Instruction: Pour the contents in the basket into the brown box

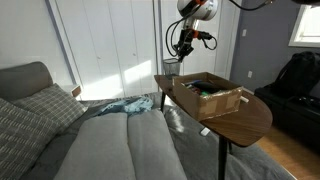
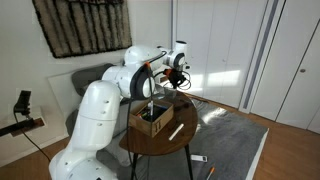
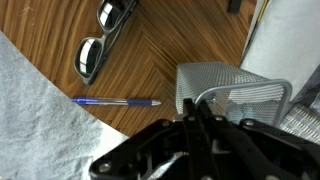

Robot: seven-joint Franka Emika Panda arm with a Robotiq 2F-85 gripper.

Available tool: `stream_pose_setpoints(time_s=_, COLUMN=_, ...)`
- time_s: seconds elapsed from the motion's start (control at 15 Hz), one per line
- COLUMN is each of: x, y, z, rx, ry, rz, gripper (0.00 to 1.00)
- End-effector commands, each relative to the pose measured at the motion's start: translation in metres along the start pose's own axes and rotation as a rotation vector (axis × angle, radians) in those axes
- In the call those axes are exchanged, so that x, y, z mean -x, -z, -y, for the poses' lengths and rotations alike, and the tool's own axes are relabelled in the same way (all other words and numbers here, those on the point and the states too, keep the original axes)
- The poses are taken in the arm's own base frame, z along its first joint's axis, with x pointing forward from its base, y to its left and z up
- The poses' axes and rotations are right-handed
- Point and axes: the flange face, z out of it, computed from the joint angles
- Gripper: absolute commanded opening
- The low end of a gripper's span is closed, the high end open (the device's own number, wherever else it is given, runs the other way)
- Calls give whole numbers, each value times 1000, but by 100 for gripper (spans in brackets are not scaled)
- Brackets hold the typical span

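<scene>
Wrist view first: the basket (image 3: 235, 88), grey wire mesh with a rounded rim, shows against the wood-grain tabletop (image 3: 170, 55). The gripper (image 3: 196, 112) has its fingers drawn narrow and looks to be pinching that rim. Its contents? Can't make them out. Left of it lie a blue pen (image 3: 115, 102) and dark sunglasses (image 3: 100, 45).

In an exterior view, the basket (image 1: 171, 67) is at the table's far end, just beside the brown box (image 1: 215, 100), shallow tan cardboard with dark items inside.

In an exterior view, the brown box (image 2: 152, 120) sits right of the white arm (image 2: 105, 105); here the basket is just under the gripper.
</scene>
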Motion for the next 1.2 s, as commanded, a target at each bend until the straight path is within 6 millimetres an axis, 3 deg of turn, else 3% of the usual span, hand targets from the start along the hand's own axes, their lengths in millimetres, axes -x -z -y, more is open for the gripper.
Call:
stream_pose_setpoints(time_s=0.0, x=-4, y=-5, z=2, rx=-12, ry=-75, rz=0, gripper=2)
stream_pose_setpoints(time_s=0.2, x=-4, y=-10, z=-3, rx=-4, ry=-117, rz=5, gripper=4)
stream_pose_setpoints(time_s=0.27, x=-4, y=-11, z=-3, rx=-4, ry=-126, rz=8, gripper=32)
stream_pose_setpoints(time_s=0.4, x=-4, y=-12, z=-4, rx=-7, ry=-137, rz=11, gripper=39)
stream_pose_setpoints(time_s=0.6, x=-2, y=-2, z=-7, rx=-8, ry=-137, rz=-1, gripper=59)
stream_pose_setpoints(time_s=0.8, x=1, y=39, z=6, rx=0, ry=-76, rz=-103, gripper=80)
stream_pose_setpoints(time_s=1.0, x=13, y=96, z=27, rx=30, ry=72, rz=-242, gripper=100)
stream_pose_setpoints(time_s=1.07, x=15, y=111, z=32, rx=41, ry=109, rz=-286, gripper=100)
stream_pose_setpoints(time_s=1.13, x=-2, y=87, z=21, rx=13, ry=43, rz=-233, gripper=89)
